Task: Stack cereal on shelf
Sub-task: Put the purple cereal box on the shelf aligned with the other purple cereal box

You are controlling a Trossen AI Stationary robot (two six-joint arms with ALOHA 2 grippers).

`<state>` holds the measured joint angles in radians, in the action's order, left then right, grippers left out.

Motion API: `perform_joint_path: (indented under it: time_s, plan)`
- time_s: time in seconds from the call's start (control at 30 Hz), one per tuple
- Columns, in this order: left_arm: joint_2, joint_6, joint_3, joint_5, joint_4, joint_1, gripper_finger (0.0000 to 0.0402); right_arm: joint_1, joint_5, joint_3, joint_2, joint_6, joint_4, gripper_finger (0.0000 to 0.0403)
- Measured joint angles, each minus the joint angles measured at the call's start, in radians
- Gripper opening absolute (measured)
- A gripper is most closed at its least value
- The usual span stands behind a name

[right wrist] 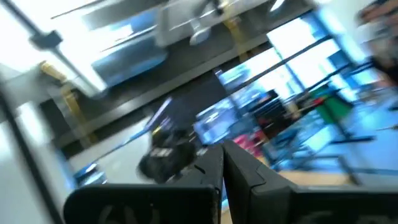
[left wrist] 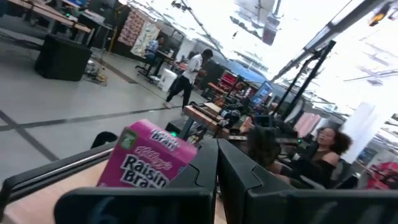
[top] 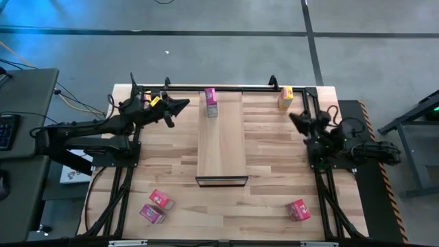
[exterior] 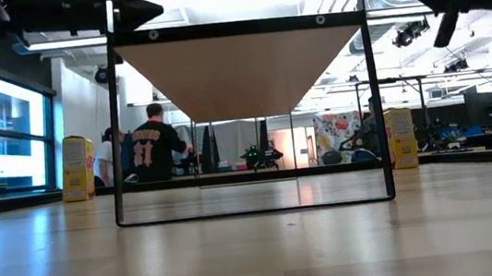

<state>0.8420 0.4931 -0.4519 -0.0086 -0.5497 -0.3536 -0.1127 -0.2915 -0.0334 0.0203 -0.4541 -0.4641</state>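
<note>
While both pincers hover closed and empty, left pincer (top: 184, 105) sits near the pink box (top: 210, 101) on the shelf (top: 221, 147); the right pincer (top: 295, 118) should spread its fingers wide, then drop squarely over the yellow box (top: 285, 97) on the bench (top: 274, 171).

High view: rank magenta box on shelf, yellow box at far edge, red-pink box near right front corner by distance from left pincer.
From the left pincer:
1. Magenta-pink cardboard box, on the light-wood shelf's far end, just beside it.
2. Yellow cardboard box, far edge, right side.
3. Red-pink cardboard box, near edge, right side.
</note>
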Motion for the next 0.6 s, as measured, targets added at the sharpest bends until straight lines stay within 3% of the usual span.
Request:
perform_joint_path:
  time_s: [0.37,0.6]
  plan:
    - [-0.085,-0.032,0.000,0.005,-0.001,-0.002,0.0000,0.000,-0.123,-0.173,0.190,0.017,0.017,0.0000]
    - [-0.142,-0.062,0.000,0.005,0.029,-0.002,0.0000,0.000,-0.123,-0.241,0.344,0.009,0.018,0.0000]
